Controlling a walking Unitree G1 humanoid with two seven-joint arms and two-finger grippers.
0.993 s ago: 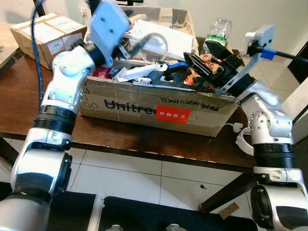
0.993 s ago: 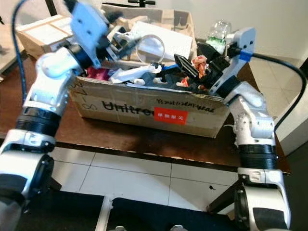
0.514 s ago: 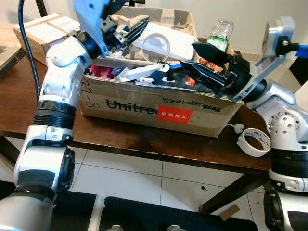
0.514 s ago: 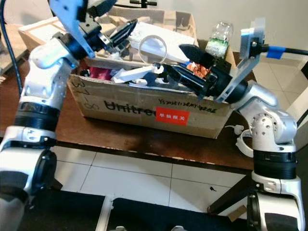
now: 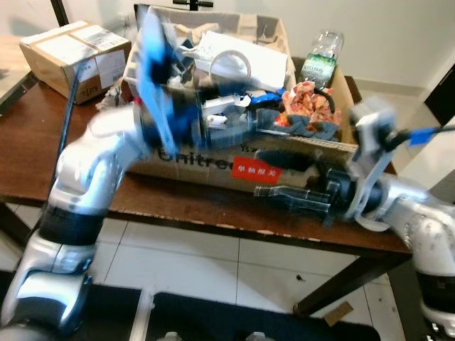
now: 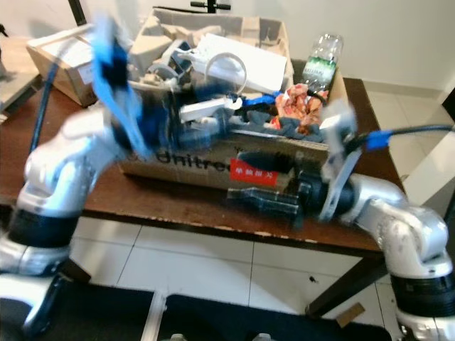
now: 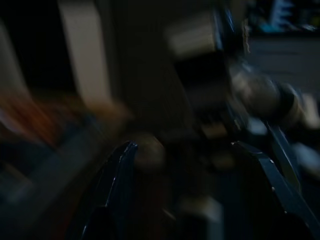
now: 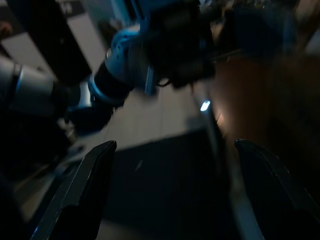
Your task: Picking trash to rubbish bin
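A big cardboard box (image 5: 178,158) printed "Unitree" stands on the brown table (image 5: 21,153), heaped with trash: a crumpled orange wrapper (image 5: 307,99), a clear tape ring (image 5: 232,65), white and black scraps. My right gripper (image 5: 259,172) is open and empty, its fingers lying sideways in front of the box's front wall near the red label (image 5: 257,170). My left gripper (image 7: 185,145) is badly blurred by motion, low over the box's front left part; in the left wrist view its fingers (image 7: 120,165) stand apart with nothing clearly between them.
A clear plastic bottle (image 5: 318,60) stands in the box's back right corner. A smaller taped carton (image 5: 71,48) sits at the table's back left. White tiled floor (image 5: 213,263) lies below the table's front edge, with a dark mat (image 5: 234,316) nearer me.
Both arms have swung fast. The right gripper left the top of the box and now sits before its front wall. The left gripper moved from the box's back left toward its front.
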